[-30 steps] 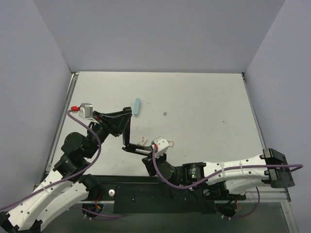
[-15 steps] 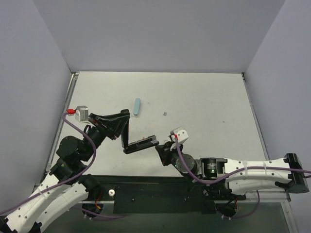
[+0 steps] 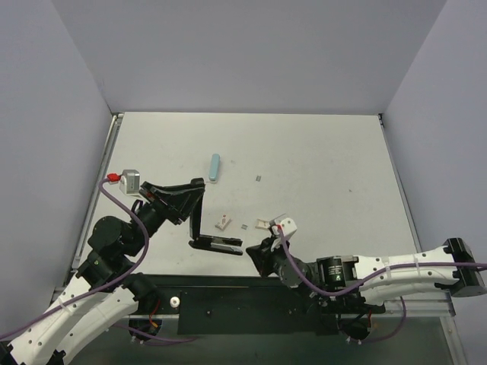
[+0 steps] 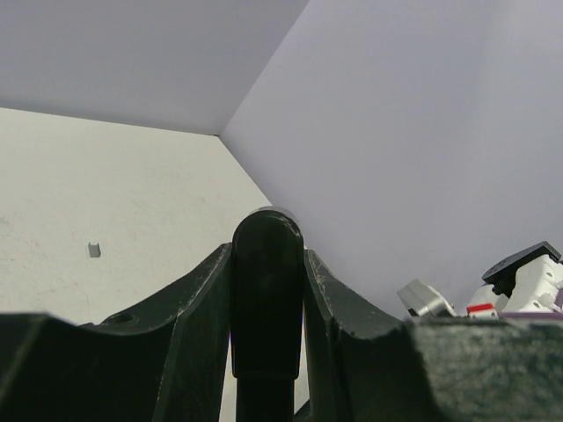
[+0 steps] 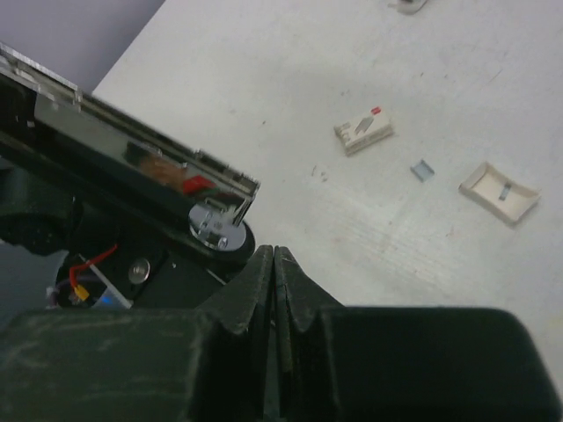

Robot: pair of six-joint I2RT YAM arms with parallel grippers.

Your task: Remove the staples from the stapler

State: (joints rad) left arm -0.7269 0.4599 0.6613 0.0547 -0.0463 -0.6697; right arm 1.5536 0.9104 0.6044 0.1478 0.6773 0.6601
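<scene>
Stapler (image 3: 215,243) hinged wide open, left of centre near the front edge of the worktop (image 3: 327,152); base and silvery magazine held up in the air, black top arm raised steeply; that arm clamped between the half-spread fingers of the left claw (image 3: 192,196). Right claw (image 5: 274,255) closed tight, gripping nothing, tips just beside the front end of the magazine. Small white box with a red mark, one loose staple (image 5: 423,170) and a small open cream tray (image 5: 500,191) lying apart on the worktop beyond; light-blue bar (image 3: 215,167) farther back. Judged as the emptying step, probably late; anything left in the channel: cannot tell. Next, likely: nudge along the channel with the closed tips, lightly, keeping the top arm held back; some risk of swinging the base.
</scene>
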